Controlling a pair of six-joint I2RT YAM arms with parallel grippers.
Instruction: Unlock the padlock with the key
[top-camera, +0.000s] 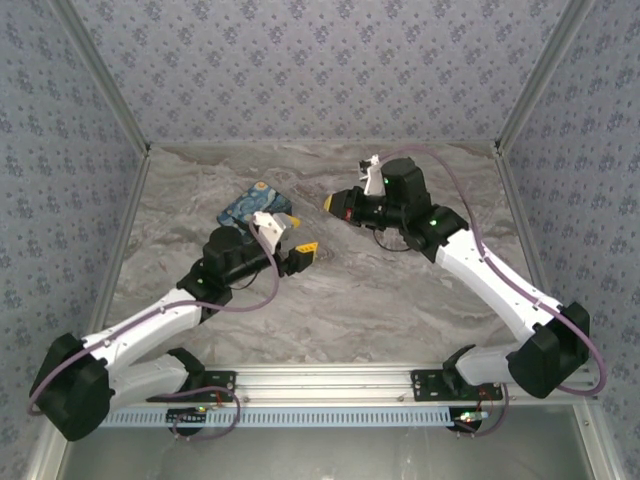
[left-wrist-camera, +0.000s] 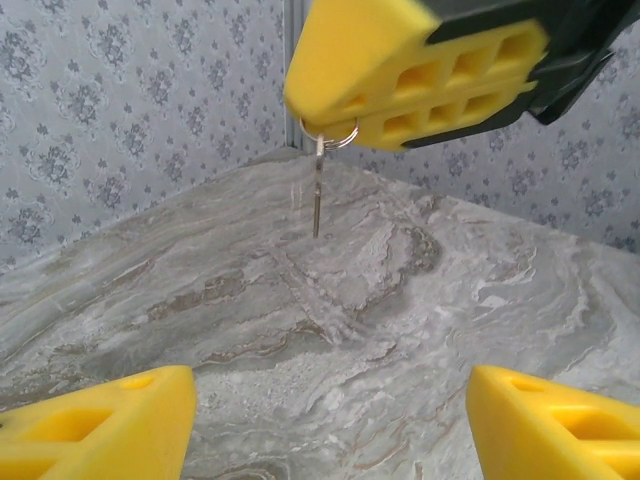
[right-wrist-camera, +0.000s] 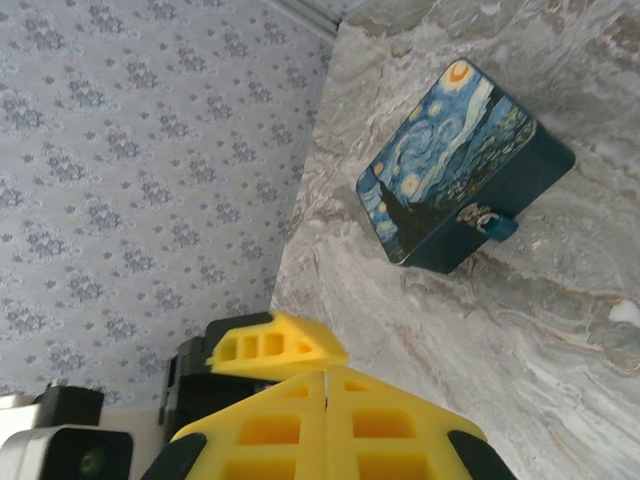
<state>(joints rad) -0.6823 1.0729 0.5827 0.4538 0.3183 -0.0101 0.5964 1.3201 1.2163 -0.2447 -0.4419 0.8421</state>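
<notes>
Over the middle of the marbled table (top-camera: 400, 290), the right gripper (left-wrist-camera: 322, 108) is clamped tight on a small ring (left-wrist-camera: 340, 145). One key (left-wrist-camera: 317, 195) hangs straight down from it, tip clear of the tabletop. Facing it, near but apart, the left gripper (left-wrist-camera: 330, 410) stands released, its two yellow fingers (left-wrist-camera: 110, 420) spread wide and gripping nothing. One padlock (right-wrist-camera: 497, 226), a tiny teal thing, sits against the dark front wall of the box (right-wrist-camera: 455, 150), by a little metal clasp (right-wrist-camera: 478, 213). Seen from the right wrist, it lies well apart from that gripper, across the table from it. From above, the box lies flat just beyond the left gripper, up and to its left, and the padlock is too small to pick out there. I count one key, one ring, one padlock, one box and two grippers. The lid carries a starry-night painting in blue and yellow.
</notes>
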